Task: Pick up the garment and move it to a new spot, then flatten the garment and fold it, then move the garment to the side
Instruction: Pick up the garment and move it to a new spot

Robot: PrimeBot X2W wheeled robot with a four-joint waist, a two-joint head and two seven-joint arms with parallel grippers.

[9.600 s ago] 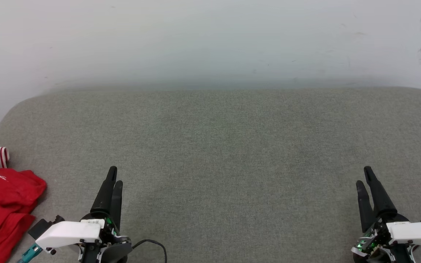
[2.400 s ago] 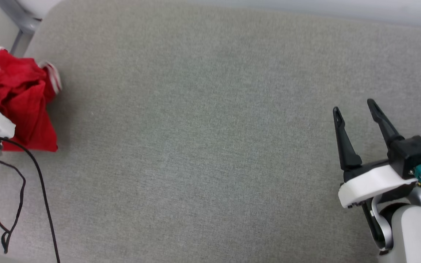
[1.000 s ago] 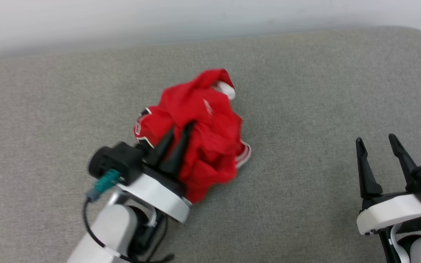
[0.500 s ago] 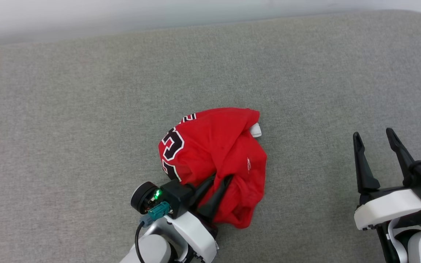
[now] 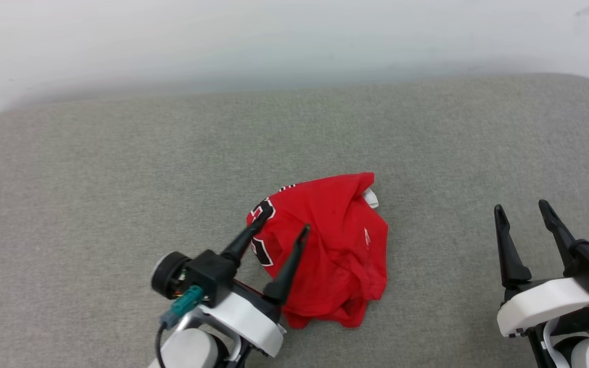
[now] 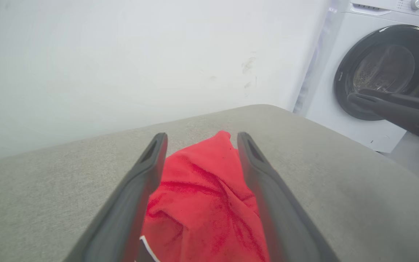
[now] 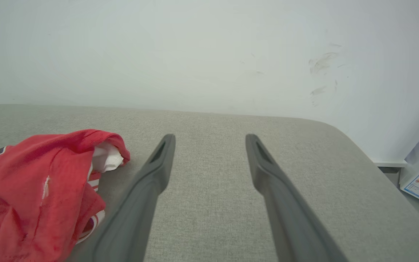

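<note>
Released a moment ago, the jersey lies crumpled at the middle of the grey table. Left gripper now spreads apart over its near-left edge. Right gripper hovers far right, fingers apart, empty.

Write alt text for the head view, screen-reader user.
A crumpled red jersey lies heaped near the middle of a grey padded surface. The left gripper is at its near-left edge, jaws spread open over the cloth; the right gripper, also open, sits apart at lower right.
</note>
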